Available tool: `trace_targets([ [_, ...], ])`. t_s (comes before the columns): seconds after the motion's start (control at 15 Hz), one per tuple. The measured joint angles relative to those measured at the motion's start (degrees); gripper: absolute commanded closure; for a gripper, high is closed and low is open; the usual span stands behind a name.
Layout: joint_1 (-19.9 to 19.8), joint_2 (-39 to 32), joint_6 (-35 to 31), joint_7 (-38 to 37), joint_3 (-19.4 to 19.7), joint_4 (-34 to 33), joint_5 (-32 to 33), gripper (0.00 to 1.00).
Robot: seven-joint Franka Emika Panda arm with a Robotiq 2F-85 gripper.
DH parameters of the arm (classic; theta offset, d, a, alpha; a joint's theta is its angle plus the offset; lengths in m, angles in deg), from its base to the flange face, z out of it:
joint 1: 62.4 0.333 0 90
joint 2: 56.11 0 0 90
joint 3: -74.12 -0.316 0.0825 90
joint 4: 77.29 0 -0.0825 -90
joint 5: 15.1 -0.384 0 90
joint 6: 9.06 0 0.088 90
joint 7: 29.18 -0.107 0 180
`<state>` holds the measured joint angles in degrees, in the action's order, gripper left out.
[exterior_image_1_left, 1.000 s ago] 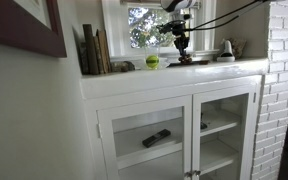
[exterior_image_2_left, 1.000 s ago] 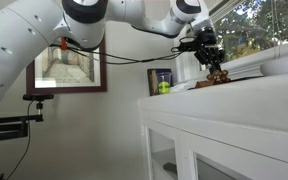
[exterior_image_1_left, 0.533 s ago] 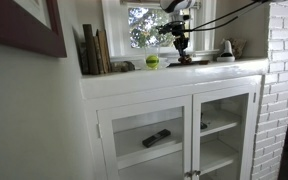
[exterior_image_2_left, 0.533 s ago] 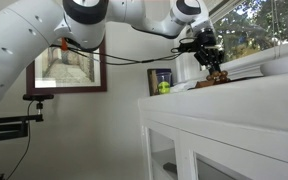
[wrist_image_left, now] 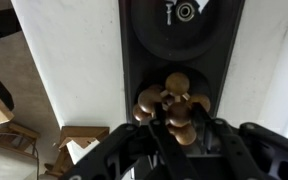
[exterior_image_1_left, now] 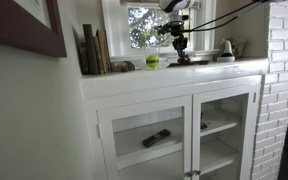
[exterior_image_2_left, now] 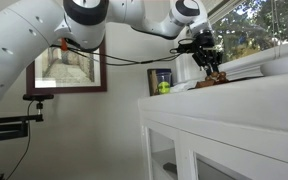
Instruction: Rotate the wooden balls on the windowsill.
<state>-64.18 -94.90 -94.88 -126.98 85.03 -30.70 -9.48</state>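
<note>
You're holding the gripper [exterior_image_1_left: 181, 46] straight over the wooden balls [wrist_image_left: 174, 105], beside the green ball [exterior_image_1_left: 152, 61] on the worktop [exterior_image_1_left: 234, 66]. Fingers [wrist_image_left: 221, 134] are straddling them; can't tell if clamped.

Tiny, blurred — the wooden balls [exterior_image_1_left: 184, 60] under hand [exterior_image_1_left: 181, 51]

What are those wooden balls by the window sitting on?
In the wrist view, the wooden balls rest on a dark flat base lying on the white windowsill. The spot directly beneath them is covered by the balls and the gripper.
</note>
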Motion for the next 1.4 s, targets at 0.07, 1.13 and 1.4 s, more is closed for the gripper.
trace_targets([
  [0.07, 0.0, 0.0, 0.2, 0.0, 0.0, 0.0, 0.0, 0.26],
  [1.13, 5.3, 8.5, 1.6, 13.5, -0.6, -1.0, 3.2, 0.0],
  [1.4, 5.6, 15.1, 1.6, 24.2, -2.8, 0.7, 1.9, 0.0],
])
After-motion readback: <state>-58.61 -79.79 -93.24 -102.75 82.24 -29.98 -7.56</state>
